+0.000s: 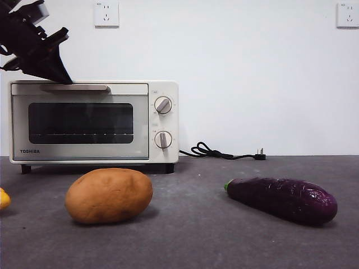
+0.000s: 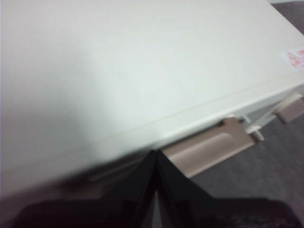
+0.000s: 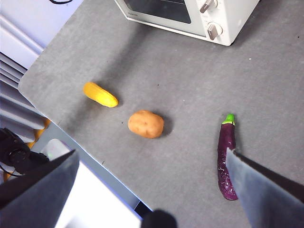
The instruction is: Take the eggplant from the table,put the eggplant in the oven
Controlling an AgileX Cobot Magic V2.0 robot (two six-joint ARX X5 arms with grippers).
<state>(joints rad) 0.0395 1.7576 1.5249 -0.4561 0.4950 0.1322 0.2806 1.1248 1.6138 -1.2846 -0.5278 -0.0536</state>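
Note:
The eggplant (image 1: 283, 199) lies on the table (image 1: 196, 241) at the right, green stem pointing left; in the right wrist view the eggplant (image 3: 226, 161) lies far below. My right gripper (image 3: 152, 154) hangs high over the table, open and holding nothing. The oven (image 1: 92, 120) stands at the back left with its glass door closed. My left gripper (image 1: 59, 72) comes down from the top left corner, its tip just above the door's handle (image 1: 76, 87). Seen from the left wrist, the left gripper (image 2: 155, 153) is shut on nothing, its tip at the front edge of the oven top (image 2: 142, 66), by the handle (image 2: 209, 147).
A brown-orange potato (image 1: 109, 195) sits in front of the oven, left of the eggplant. A yellow vegetable (image 3: 100, 94) lies further left, near the table's edge. The oven's black cord and plug (image 1: 224, 153) trail along the back. Two knobs (image 1: 163, 105) are on the oven's right.

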